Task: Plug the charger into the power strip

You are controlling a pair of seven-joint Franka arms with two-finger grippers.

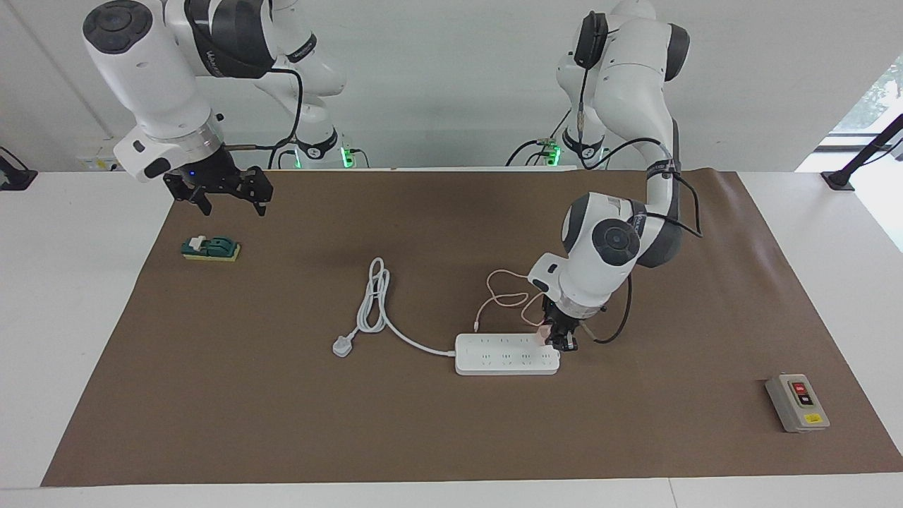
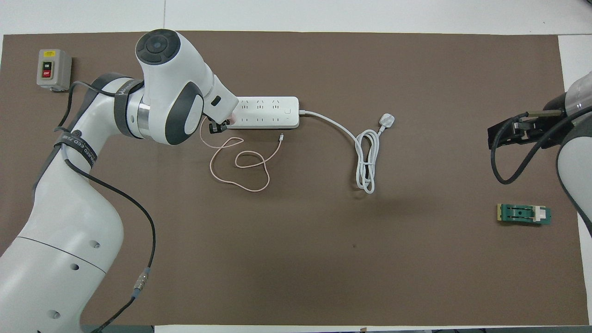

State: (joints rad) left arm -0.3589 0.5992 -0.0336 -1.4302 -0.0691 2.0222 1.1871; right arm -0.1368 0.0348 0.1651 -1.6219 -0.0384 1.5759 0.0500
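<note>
While the right gripper [image 1: 227,203] waits with jaws spread wide and empty over the bench [image 1: 451,423] near a green block [image 1: 211,248], the power strip [image 1: 504,355] lies mid-bench. Left gripper [image 1: 559,341], jaws clamped on the pink charger [image 1: 542,334], presses it against the strip's end.

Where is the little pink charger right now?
The pink charger is pinched in the left claw, right at the power strip end toward the left arm. Its thin cable loops on the mat, nearer the robots.
</note>
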